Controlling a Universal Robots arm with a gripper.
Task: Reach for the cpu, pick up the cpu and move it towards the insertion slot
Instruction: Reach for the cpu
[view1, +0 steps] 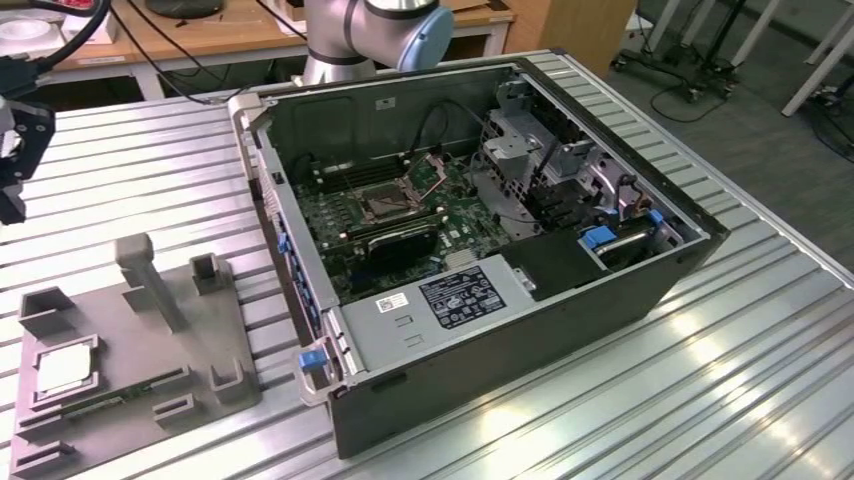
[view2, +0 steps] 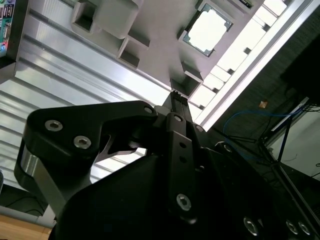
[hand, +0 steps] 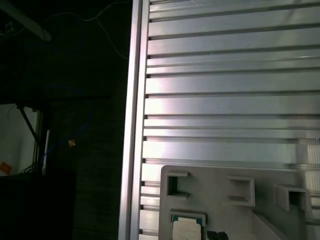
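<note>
The cpu (view2: 206, 31) shows a pale, glossy metal face; the tray (view1: 123, 350) is matt grey plastic; the table (view1: 667, 385) is ribbed, shiny metal.

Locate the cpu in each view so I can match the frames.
Exterior view: the cpu lies flat in the grey tray, at the exterior view's lower left.
Second wrist view: the cpu sits in the tray's square recess.
First wrist view: the cpu sits in the same recess, partly cropped.
Shared landmark: the grey tray.
</note>
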